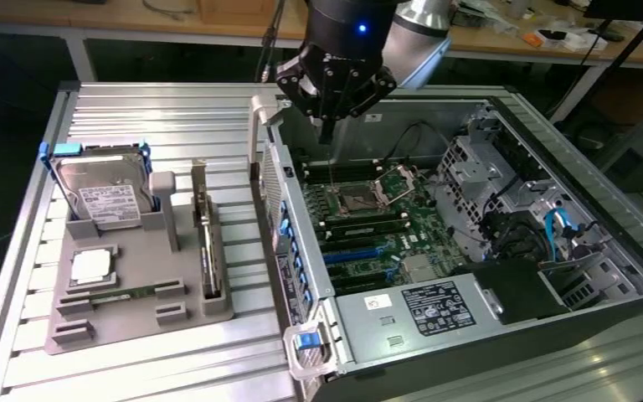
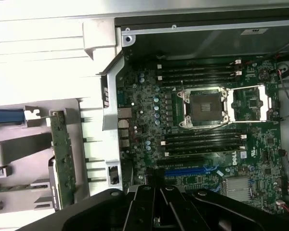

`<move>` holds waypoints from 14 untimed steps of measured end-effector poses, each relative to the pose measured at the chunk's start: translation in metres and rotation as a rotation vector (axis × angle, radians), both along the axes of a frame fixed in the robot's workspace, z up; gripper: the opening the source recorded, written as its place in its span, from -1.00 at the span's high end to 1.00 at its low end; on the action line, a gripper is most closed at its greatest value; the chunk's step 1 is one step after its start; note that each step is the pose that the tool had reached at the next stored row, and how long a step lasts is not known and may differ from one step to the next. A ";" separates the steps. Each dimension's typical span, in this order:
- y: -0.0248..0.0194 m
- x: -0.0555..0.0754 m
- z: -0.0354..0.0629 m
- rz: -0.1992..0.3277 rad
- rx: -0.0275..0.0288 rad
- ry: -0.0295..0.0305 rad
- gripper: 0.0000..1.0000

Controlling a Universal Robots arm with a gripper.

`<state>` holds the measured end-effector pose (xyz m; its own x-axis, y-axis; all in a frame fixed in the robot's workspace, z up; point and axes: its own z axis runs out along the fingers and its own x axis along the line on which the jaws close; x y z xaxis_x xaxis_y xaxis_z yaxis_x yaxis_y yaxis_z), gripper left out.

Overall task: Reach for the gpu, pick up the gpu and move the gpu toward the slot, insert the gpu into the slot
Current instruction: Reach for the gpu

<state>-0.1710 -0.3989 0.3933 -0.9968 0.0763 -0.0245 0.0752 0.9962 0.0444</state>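
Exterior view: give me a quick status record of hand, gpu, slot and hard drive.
hand: shut, holding nothing, over the open case
gpu: on edge in the grey holder, outside the case, untouched
slot: blue, on the motherboard, no card in it
hard drive: upright in the holder, to the exterior view's left of the gpu

Wrist: my wrist housing is black and rounded, at the top centre of the exterior view.
Light: a small blue light glows on it.
Arm: my arm link is a smooth silver-grey tube, to the right.
Gripper: my gripper is black, angular linkage bars narrowing to slim dark fingers.
Cable: a thin dark cable runs alongside, left.
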 end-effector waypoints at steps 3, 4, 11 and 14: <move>0.0000 -0.008 0.0001 0.000 -0.0002 0.0001 0.79; 0.0000 -0.010 0.0001 0.000 -0.0001 0.0001 0.79; 0.0000 -0.038 0.0001 0.000 -0.0001 0.0001 0.79; 0.0000 -0.046 0.0000 0.000 0.0000 0.0000 0.79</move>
<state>-0.2175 -0.3990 0.3933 -0.9968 0.0762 -0.0245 0.0750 0.9962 0.0444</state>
